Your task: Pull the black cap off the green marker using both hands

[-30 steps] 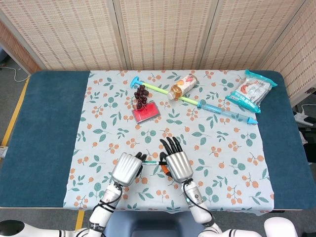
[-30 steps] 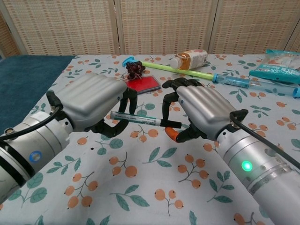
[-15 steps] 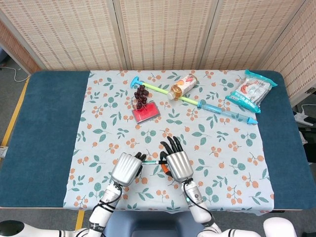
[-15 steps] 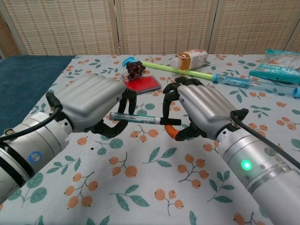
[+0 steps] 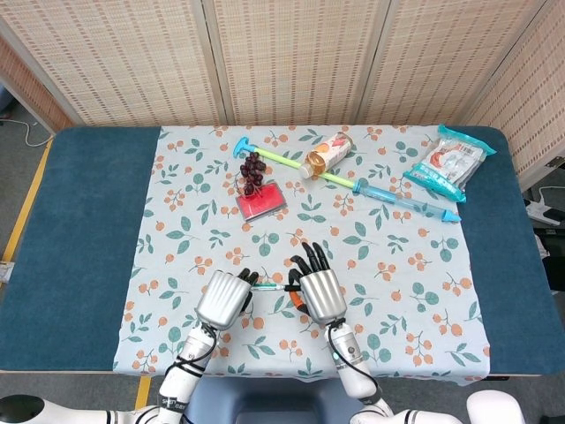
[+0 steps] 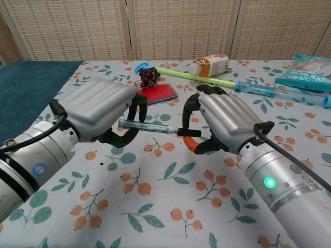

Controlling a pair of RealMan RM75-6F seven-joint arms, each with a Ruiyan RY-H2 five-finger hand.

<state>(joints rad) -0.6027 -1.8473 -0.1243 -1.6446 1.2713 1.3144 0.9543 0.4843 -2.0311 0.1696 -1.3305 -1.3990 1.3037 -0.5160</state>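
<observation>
Green marker (image 6: 147, 127) held level above the patterned tablecloth (image 6: 155, 206), near the front edge of the table, spanning the gap between the two hands. At left, the left hand (image 6: 98, 111) has its fingers curled around the barrel, which it grips at the uncapped end; the printed barrel emerges from under its fingertips and runs rightward. At centre, the barrel meets the black cap (image 6: 190, 133), and a narrow join is visible where the two parts abut; whether the cap has begun to slide off cannot be told from either view. At right, the right hand (image 6: 222, 124) closes its curled fingers over the cap from above, with an orange-tipped thumb below it, so that the cap is pinched.

Progress, as judged from these views: both grasps are established and the marker is lifted clear of the cloth, so the preparatory steps appear complete. The separation itself is not yet done, since cap and barrel remain in one line and together. What is left is to draw the hands apart along the marker's axis until the cap comes free.

Beyond the hands lie grapes (image 6: 149, 75), a red pad (image 6: 161, 92), a bottle (image 6: 209, 64) on its side, a long green stick (image 6: 181, 73) and a snack packet (image 6: 310, 64).
</observation>
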